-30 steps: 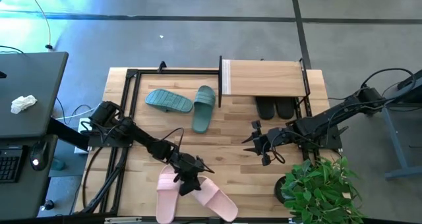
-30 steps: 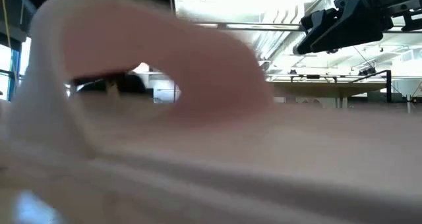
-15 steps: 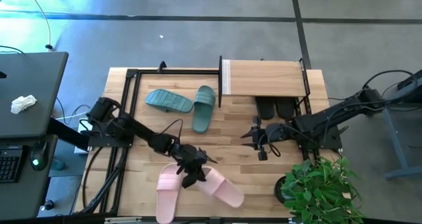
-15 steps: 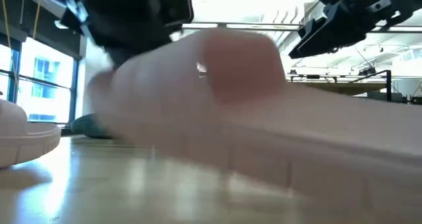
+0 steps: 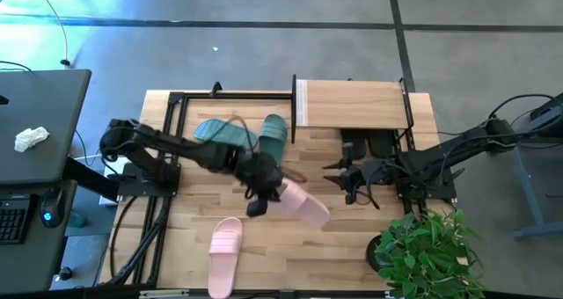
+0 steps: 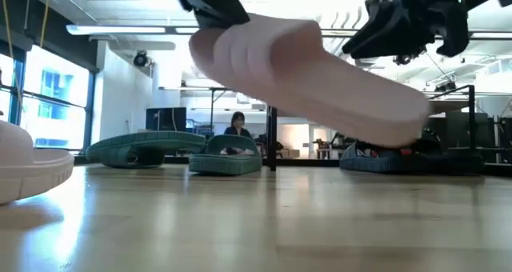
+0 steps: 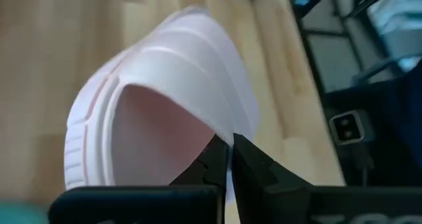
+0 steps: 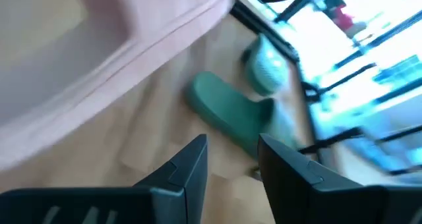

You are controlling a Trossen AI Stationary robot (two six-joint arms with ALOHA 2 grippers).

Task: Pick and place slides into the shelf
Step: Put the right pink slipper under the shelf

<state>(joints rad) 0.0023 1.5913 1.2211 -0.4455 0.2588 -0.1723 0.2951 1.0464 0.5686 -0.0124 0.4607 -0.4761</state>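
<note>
My left gripper (image 5: 262,183) is shut on one pale pink slide (image 5: 303,204), which hangs in the air over the table's middle and spans the upper middle of the low view (image 6: 320,88). The second pink slide (image 5: 224,244) lies sole-down near the near edge. Two teal-green slides (image 5: 224,134) (image 5: 273,142), the right one sole-down and the left one upside down, lie on the far left part of the table. Two black slides (image 5: 368,143) sit under the shelf (image 5: 352,104), a low rack with a light wooden board. My right gripper (image 5: 339,176) hovers open just right of the held slide, touching nothing. My left gripper (image 7: 229,141) pinches the edge of the pink slide's wide strap (image 7: 221,128) between its two fingers. It comes from above, slanting down. The slide is lifted clear of the table and tilted, with one end (image 6: 392,128) lower than the other.
A bare black metal frame (image 5: 171,123) stands along the table's left side. A potted plant (image 5: 422,246) crowds the near right corner. Bare wood shows between the pink slide on the table and the shelf. A person (image 6: 238,124) sits in the room behind.
My left gripper has carried the pink slide up off the table near the near edge and toward the table's middle and far side; the slide now hangs clear and tilted. The other pink slide stayed where it was. My right gripper edged slightly toward the far edge.
</note>
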